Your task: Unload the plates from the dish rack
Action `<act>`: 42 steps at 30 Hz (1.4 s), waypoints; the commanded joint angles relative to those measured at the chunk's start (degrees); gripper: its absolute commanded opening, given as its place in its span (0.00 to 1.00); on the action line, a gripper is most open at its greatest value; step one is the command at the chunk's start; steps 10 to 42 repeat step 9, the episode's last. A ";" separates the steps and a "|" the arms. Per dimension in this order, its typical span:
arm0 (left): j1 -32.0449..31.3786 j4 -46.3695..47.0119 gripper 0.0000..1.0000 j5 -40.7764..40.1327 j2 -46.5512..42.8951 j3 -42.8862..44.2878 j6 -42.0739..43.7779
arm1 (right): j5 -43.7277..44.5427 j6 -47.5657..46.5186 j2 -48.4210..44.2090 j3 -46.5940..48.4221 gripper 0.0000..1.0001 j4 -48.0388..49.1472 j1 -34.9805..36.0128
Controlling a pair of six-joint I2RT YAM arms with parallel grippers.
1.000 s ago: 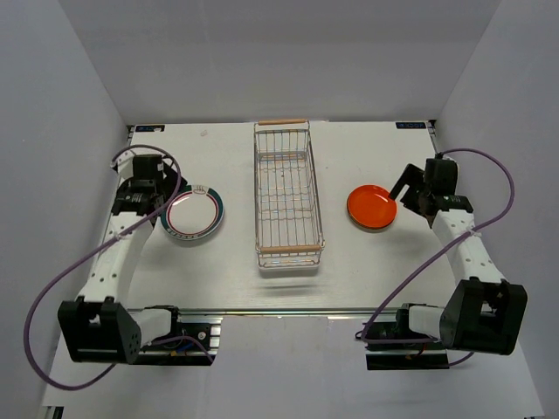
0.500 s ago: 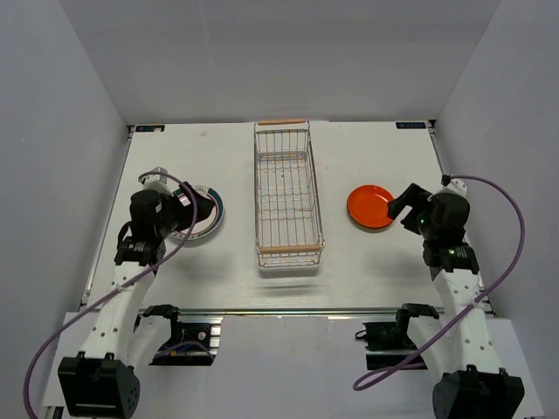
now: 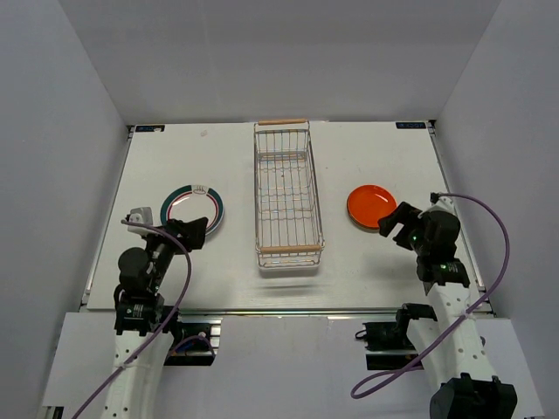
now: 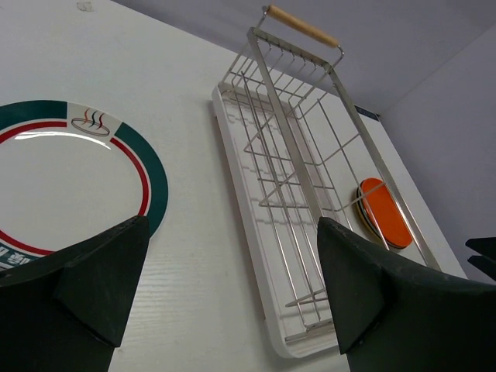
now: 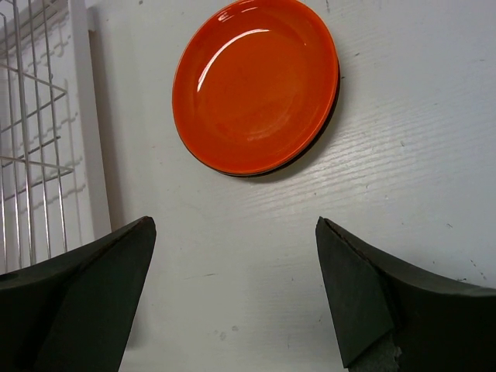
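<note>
Rack [image 3: 258,196]: centre of desk [image 3: 236,262], long axis 12 to 6.
Teal-rimmed plate [image 3: 192,212]: flat on desk at rack's 9 o'clock.
Orange plate [image 3: 371,207]: flat on desk at rack's 3 o'clock.
Left hand [image 3: 190,230]: released, grasping nothing, at teal-rimmed plate's 6 o'clock edge.
Right hand [image 3: 394,223]: released, grasping nothing, near orange plate's 5 o'clock.

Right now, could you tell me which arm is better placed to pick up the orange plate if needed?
The right arm: its open jaws sit just beside the orange plate and face it. The left arm is across the dish rack, by the teal-rimmed plate.
</note>
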 commanded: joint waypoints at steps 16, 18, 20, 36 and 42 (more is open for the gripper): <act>0.02 0.86 0.98 0.18 3.81 0.60 -0.52 | -2.06 -0.33 0.72 -1.23 0.89 4.95 0.02; 0.02 0.86 0.98 0.18 3.81 0.60 -0.52 | -2.06 -0.33 0.72 -1.23 0.89 4.95 0.02; 0.02 0.86 0.98 0.18 3.81 0.60 -0.52 | -2.06 -0.33 0.72 -1.23 0.89 4.95 0.02; 0.02 0.86 0.98 0.18 3.81 0.60 -0.52 | -2.06 -0.33 0.72 -1.23 0.89 4.95 0.02; 0.02 0.86 0.98 0.18 3.81 0.60 -0.52 | -2.06 -0.33 0.72 -1.23 0.89 4.95 0.02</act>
